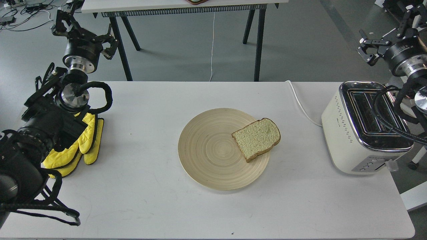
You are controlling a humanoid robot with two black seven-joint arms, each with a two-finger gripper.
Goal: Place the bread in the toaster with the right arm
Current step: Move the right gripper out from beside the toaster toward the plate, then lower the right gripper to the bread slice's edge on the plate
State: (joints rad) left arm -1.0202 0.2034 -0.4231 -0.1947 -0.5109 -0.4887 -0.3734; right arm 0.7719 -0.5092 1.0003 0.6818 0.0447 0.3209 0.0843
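A slice of tan bread (256, 138) with a brown crust lies flat on the right edge of a round beige plate (210, 150), its rounded top reaching past the rim. At the table's right end stands the cream-white toaster (347, 133), slots up and empty as far as I can see. My right gripper (364, 46) hovers above and behind the toaster, open and holding nothing, far from the bread. Cables of the right arm hang across the toaster's top. At the far left my left gripper (109, 45) is raised beyond the table's back edge, open and empty.
Yellow oven mitts (85, 143) lie at the table's left edge under my left arm. The toaster's white cord (302, 103) runs from the toaster over the table's back edge. Another table's black legs (257, 40) stand behind.
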